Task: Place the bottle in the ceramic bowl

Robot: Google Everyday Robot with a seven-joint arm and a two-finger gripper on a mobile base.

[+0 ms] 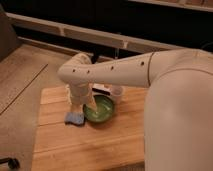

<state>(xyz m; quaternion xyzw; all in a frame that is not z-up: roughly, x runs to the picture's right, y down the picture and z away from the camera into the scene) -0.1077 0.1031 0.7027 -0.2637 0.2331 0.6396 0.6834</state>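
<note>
The gripper [86, 104] hung at the left rim of the ceramic bowl [106, 112], largely hidden behind its own wrist, so its hold could not be told, and the bottle [92, 109] showed only as an orange-tan sliver beneath it, just outside the bowl's left edge.

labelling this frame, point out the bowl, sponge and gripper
bowl [105, 112]: camera view, bare green inside
sponge [75, 119]: camera view, blue top face
gripper [86, 105]: camera view, tip, at the bowl's left rim
</note>
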